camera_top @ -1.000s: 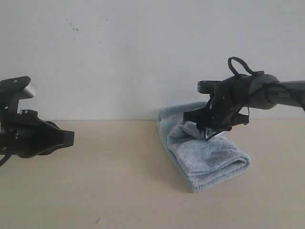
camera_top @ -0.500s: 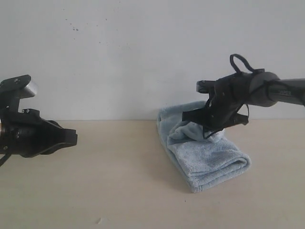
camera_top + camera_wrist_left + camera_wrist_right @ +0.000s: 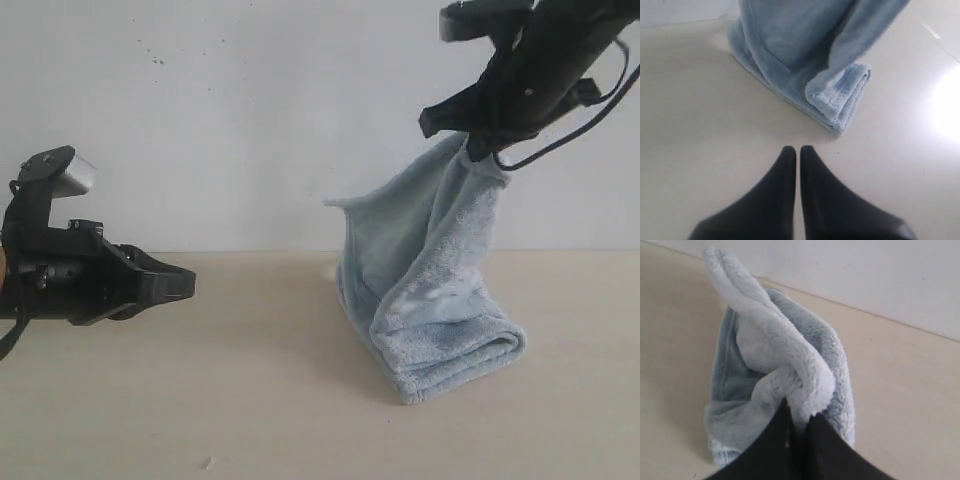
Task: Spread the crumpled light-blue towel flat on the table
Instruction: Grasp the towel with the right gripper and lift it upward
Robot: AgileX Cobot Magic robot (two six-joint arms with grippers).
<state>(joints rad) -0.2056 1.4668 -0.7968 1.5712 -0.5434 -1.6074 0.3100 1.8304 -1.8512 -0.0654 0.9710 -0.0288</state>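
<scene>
Towel fold pinched in my right gripper, lower folded edge on table beneath; left gripper closed, empty, bare tabletop ahead.

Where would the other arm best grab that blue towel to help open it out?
Probably the loose corner of the towel that juts out sideways, clear of the table. It points toward the left gripper, so come from that side, jaws opened first. The right gripper pinches the top fold; the thick roll below looks too bulky.

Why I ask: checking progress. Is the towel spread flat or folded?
Folded: the towel hangs from the right claw, its bottom doubled over on the table.
</scene>
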